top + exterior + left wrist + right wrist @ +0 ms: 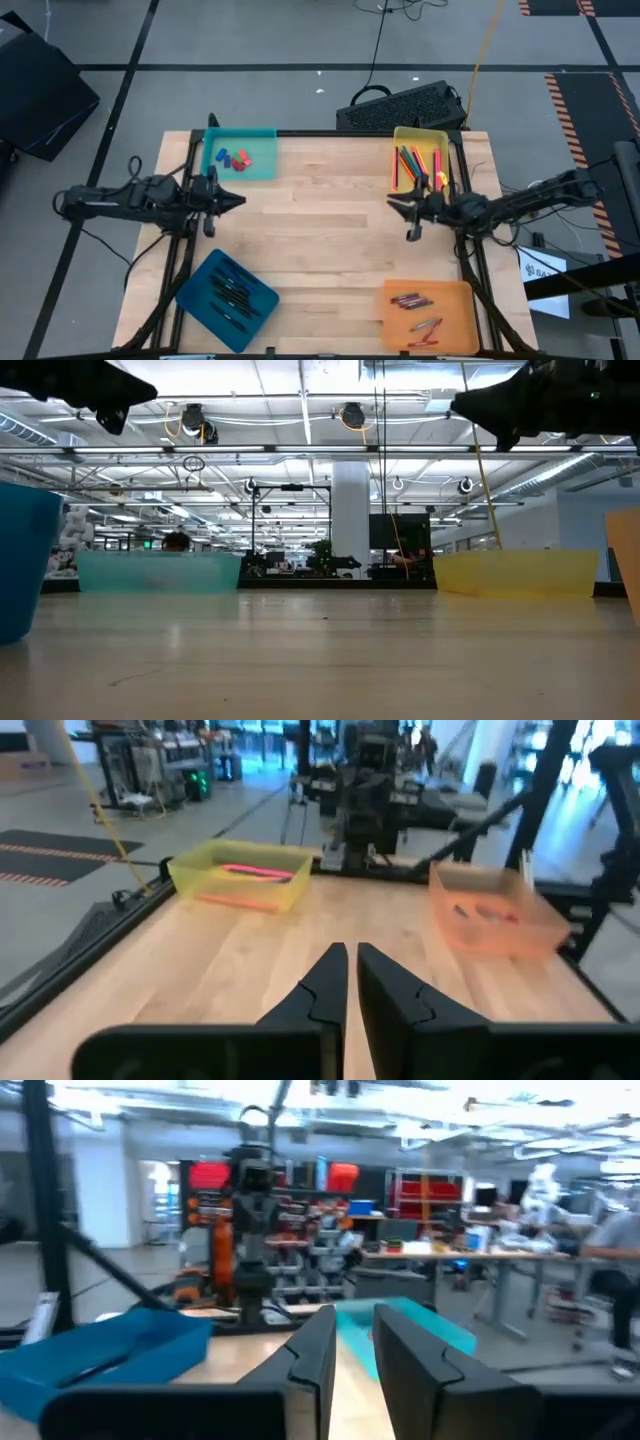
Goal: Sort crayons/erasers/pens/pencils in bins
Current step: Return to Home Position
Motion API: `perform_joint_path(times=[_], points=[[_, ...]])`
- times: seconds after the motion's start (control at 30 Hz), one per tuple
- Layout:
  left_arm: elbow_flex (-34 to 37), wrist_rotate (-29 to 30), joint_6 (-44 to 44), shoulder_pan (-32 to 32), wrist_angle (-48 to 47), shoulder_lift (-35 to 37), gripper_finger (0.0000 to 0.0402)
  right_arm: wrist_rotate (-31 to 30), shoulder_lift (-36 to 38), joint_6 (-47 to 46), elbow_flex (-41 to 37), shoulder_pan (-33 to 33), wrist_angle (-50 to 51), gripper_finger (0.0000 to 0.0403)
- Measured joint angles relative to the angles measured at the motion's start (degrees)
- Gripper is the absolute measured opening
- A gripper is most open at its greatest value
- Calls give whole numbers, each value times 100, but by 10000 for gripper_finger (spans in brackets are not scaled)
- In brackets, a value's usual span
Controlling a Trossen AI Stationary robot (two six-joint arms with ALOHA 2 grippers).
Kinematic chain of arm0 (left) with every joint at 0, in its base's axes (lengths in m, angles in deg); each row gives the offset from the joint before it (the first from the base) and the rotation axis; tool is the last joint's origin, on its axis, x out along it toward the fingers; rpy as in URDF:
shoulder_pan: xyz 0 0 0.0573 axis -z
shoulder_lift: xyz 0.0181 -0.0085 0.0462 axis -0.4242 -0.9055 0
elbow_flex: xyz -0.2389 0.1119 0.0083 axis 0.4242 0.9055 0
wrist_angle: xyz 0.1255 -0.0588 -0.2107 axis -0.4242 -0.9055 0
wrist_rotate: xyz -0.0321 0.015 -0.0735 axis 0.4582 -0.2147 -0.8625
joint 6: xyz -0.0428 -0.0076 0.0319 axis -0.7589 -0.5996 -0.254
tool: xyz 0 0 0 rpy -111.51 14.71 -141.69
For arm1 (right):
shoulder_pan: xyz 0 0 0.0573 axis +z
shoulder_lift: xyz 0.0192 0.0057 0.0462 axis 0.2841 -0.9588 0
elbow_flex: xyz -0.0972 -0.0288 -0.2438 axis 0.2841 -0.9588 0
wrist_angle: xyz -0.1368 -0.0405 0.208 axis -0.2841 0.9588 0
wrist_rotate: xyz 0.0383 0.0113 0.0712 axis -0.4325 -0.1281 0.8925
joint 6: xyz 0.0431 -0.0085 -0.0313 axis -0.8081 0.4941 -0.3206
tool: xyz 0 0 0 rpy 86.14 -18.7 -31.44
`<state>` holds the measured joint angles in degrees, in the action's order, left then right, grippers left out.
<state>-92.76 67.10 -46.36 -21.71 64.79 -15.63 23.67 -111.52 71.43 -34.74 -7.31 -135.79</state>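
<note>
**Four filled bins, both my grippers empty**

No writing I can read anywhere. On the pale wooden surface (320, 230), the shallow teal plastic bin (240, 155) at the far left holds small blocky erasers (238, 159) in red and blue. The yellow plastic bin (421, 158) at the far right holds long thin pencils (413, 165) in orange, red and green. The dark blue plastic bin (227, 300), near left and set askew, holds slender dark pens (230, 291). The orange plastic bin (430, 315), near right, holds short red crayons (412, 301).

My left gripper (238, 200) hovers beside the teal bin, fingers nearly together, gripping nothing. My right gripper (397, 204) hovers just beside the yellow bin, fingers a narrow gap apart, also empty.
</note>
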Motion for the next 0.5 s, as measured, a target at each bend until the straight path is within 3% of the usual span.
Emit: perform_joint_path(times=[0.17,0.27,0.4,0.5], points=[[503,-91,-143,-624,106,623,31,53,1034,-373,-153,-340,1011,63],[605,25,-149,-1046,2,1037,32,429,1892,-391,-245,-570,1766,64],[605,504,103,-1475,-879,1429,33,865,3090,-851,-291,-927,3207,64],[618,506,-515,-1617,-1635,1508,33,1364,3860,-891,-302,-1118,4681,64]])
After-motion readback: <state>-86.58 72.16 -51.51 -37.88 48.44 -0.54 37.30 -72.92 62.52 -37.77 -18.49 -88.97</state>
